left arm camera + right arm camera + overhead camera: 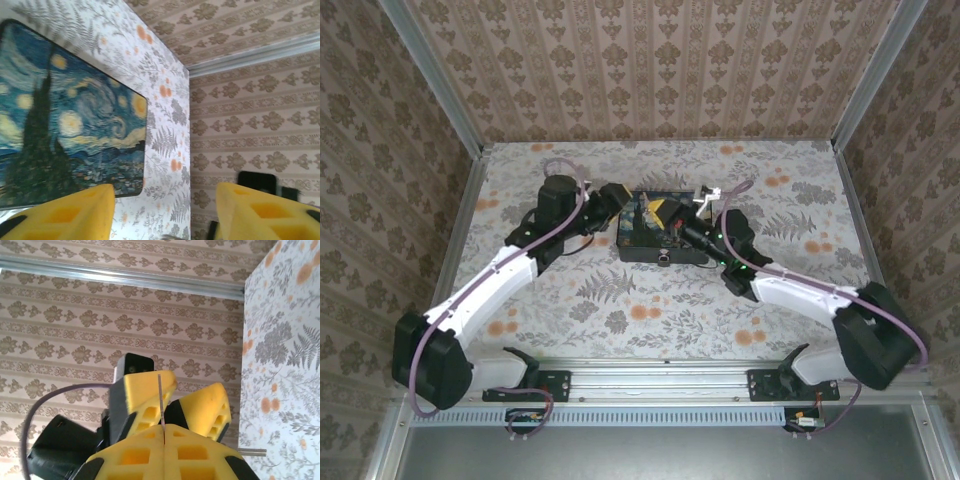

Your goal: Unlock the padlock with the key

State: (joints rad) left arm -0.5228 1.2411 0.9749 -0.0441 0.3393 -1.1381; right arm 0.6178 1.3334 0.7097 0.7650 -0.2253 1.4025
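My right gripper (163, 427) is shut on the key (160, 395), a thin metal blade seen edge-on that sticks up from between the closed yellow fingers. Just beyond the key are the yellow fingers (145, 392) of my left gripper, spread apart. The left gripper (167, 215) is open with nothing between its fingers, next to the black box's painted blue-and-yellow lid (70, 115). From above, the left gripper (623, 197) and right gripper (686, 220) meet over the black box (660, 240) at mid table. The padlock is on the front of the box.
The floral-patterned table (620, 300) is walled in by patterned panels on three sides. A metal rail (650, 375) runs along the near edge, where both arm bases sit. Cables loop off both arms.
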